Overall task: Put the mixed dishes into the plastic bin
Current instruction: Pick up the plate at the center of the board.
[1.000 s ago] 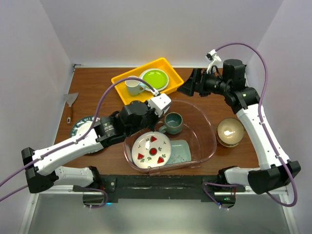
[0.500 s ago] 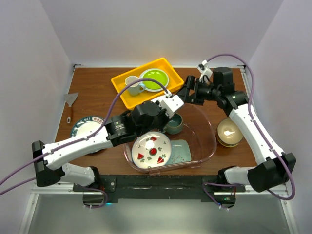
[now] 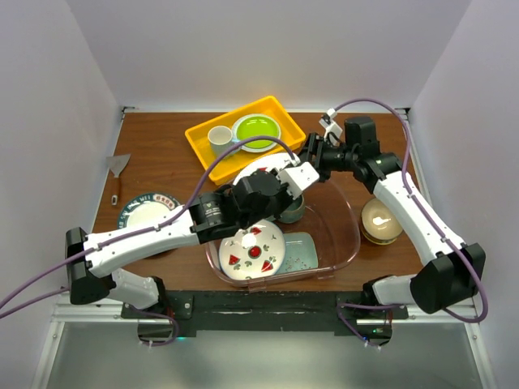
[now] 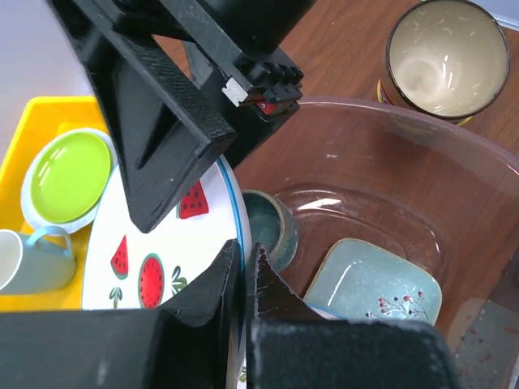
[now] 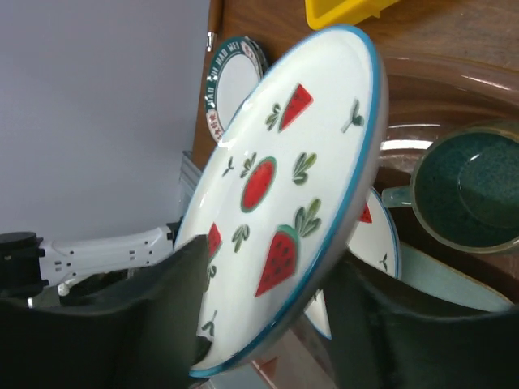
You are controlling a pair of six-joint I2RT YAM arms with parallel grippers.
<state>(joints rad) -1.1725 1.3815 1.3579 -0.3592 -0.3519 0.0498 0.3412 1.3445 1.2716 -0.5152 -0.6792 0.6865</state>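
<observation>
The plate (image 4: pixel 154 251) is pinched by its rim in the closed left gripper (image 4: pixel 243 263), above the bin (image 4: pixel 422 121). It is straddled by the right gripper (image 5: pixel 268 259), jaws part-open; contact cannot be told.

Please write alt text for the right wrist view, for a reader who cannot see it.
A tilted white plate with watermelon motifs sits between the right claw's two dark fingers. Behind it, a clear plastic bin holds a dark teal mug, a second watermelon plate and a mint-green tray.
</observation>
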